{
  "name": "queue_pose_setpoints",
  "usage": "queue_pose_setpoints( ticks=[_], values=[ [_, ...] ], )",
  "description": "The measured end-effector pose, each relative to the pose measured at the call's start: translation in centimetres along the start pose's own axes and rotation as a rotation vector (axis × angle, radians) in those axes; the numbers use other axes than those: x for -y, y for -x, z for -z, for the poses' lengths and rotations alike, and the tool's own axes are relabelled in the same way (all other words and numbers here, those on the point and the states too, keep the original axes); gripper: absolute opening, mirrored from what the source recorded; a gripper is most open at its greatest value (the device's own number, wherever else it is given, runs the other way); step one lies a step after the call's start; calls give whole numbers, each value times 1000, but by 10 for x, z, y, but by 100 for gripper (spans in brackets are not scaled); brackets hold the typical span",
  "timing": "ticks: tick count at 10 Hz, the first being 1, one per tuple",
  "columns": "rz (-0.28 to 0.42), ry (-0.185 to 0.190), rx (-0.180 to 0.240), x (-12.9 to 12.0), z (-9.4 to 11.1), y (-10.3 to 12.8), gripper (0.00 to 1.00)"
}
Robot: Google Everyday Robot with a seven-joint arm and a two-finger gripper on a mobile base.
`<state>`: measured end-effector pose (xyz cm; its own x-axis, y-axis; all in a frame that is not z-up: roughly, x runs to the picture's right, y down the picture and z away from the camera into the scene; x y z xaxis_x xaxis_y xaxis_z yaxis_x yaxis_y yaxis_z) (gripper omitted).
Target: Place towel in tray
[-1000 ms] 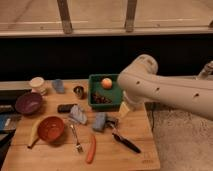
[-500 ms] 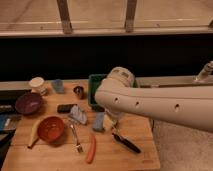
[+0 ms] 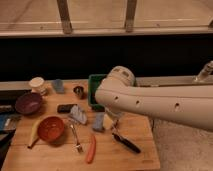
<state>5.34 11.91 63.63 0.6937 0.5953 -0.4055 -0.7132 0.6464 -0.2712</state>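
The gripper (image 3: 115, 123) hangs just right of the towel (image 3: 98, 121), mostly hidden beneath the arm (image 3: 155, 104); whether it grips anything, I cannot tell.

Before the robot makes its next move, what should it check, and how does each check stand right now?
1. Towel found: ok, the grey-blue towel lies on the wooden table.
2. Gripper near the towel: ok, the gripper sits just right of it, under the arm.
3. Towel held: cannot tell.
4. Tray in sight: not ok, the arm covers most of the green tray.
5. Room in the tray: cannot tell, the inside is hidden.
6. Space around the towel: not ok, a fork and a black-handled tool lie close.
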Motion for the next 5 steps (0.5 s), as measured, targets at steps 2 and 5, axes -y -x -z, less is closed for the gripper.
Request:
queue_pose_setpoints(
  ticks=[2, 5],
  values=[
    [53, 6, 11, -9, -2, 26, 80],
    [162, 18, 24, -41, -6, 88, 80]
  ],
)
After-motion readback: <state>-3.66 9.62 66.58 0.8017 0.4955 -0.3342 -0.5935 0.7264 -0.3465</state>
